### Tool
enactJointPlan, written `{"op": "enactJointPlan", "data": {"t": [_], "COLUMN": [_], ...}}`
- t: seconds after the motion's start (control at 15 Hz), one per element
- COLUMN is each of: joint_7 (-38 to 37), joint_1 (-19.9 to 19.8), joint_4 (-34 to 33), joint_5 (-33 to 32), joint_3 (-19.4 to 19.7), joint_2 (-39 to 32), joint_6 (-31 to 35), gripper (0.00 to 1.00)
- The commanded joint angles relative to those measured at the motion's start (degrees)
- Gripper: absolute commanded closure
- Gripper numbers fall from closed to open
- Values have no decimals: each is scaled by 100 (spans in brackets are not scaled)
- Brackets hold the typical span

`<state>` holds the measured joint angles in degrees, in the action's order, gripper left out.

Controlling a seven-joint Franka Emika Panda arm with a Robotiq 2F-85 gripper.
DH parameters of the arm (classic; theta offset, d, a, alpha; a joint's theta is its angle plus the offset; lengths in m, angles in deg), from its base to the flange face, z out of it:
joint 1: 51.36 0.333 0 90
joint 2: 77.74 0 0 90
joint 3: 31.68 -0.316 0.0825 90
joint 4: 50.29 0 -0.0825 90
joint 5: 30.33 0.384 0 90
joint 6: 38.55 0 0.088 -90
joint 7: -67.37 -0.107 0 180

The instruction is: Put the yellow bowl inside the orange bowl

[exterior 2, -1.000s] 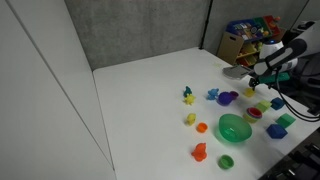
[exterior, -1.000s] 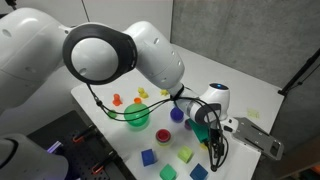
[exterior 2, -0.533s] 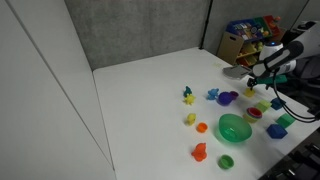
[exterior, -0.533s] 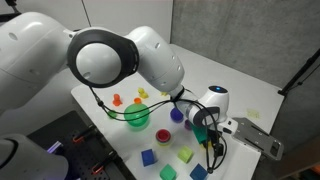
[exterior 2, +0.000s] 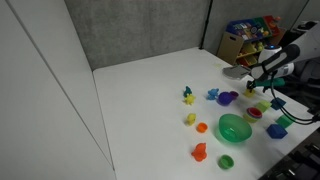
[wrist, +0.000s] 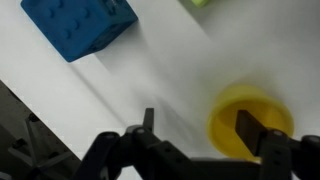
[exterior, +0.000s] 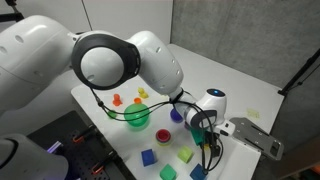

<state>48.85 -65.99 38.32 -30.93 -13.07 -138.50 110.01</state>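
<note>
The yellow bowl (wrist: 250, 125) lies on the white table at the lower right of the wrist view. My gripper (wrist: 198, 126) is open right above it. One finger (wrist: 251, 128) stands over the bowl's inside and the other finger (wrist: 148, 121) is outside its rim, over bare table. In an exterior view the gripper (exterior 2: 262, 85) hangs over the yellow bowl (exterior 2: 250, 92) at the table's far side. The orange bowl (exterior 2: 254, 113) sits next to the large green bowl (exterior 2: 234, 127) and also shows in an exterior view (exterior: 163, 135). The gripper (exterior: 211, 136) partly hides the yellow bowl there.
A blue cube (wrist: 78, 25) and a yellow-green cube (wrist: 200, 3) lie close by. A purple bowl (exterior 2: 228, 98), small toy figures (exterior 2: 190, 119) and more cubes (exterior: 148, 157) are spread over the table. The table edge runs close to the gripper.
The arm has shifted only slightly beside the yellow bowl. The gripper stays open and nothing has been taken hold of.
</note>
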Motion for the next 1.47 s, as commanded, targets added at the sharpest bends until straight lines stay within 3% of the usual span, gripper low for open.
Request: {"op": "enactJointPlan", "data": {"t": [0.0,0.4,0.53,0.6,0.67,0.87,1.4], "joint_7": [-112,-235,-269,-291,-288,-188,251], "joint_1": [86,242,290,335,361,417,406], "joint_4": [-116,59,231,365,487,1072,2655], "joint_5": [111,115,113,97,86,49,122], "joint_3": [56,107,159,218,248,304,-18], "joint_2": [-138,28,214,358,486,916,2005], "joint_6": [70,54,29,40,37,200,776], "gripper": [47,95,99,95,98,95,95]}}
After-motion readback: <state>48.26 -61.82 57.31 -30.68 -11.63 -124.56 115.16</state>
